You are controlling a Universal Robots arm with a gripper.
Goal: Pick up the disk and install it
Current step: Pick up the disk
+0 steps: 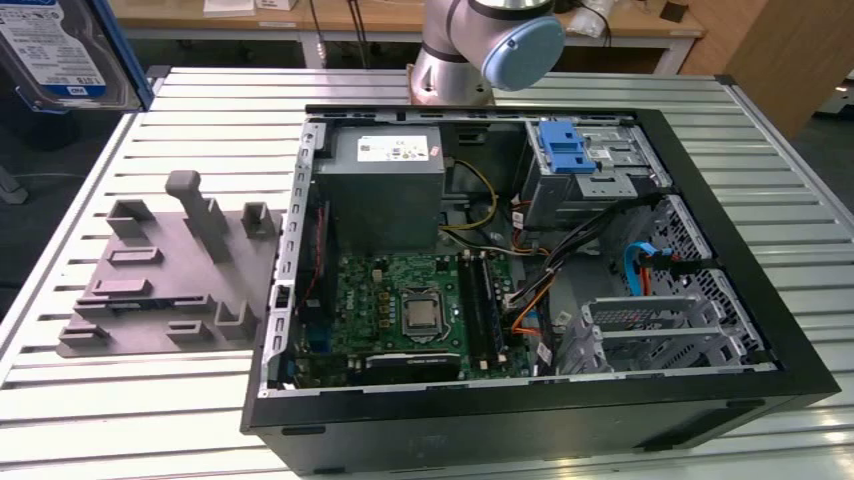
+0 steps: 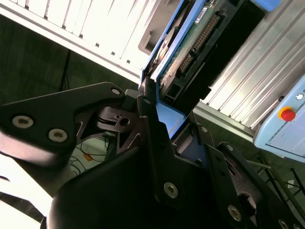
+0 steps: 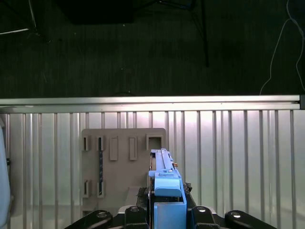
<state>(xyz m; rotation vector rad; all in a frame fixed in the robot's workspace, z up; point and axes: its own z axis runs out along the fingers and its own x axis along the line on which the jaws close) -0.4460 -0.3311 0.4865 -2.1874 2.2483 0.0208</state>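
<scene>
My gripper (image 2: 153, 102) is shut on the disk (image 2: 190, 45), its black fingers clamping the blue side rail. In the first wrist view the disk (image 3: 164, 179) stands edge-on between the gripper (image 3: 167, 212) jaws, high above the table. In the exterior view the disk (image 1: 60, 50) hangs at the far upper left, label side showing, well off to the left of the open computer case (image 1: 287, 300). The case's drive cage with a blue latch (image 1: 567, 148) sits at its back right.
A grey fixture plate (image 1: 147, 280) with slots and posts lies on the slatted metal table (image 1: 120, 420), left of the case; it also lies below the disk in the first wrist view (image 3: 119, 152). The arm's base (image 1: 474, 50) stands behind the case. Cables cross the case interior.
</scene>
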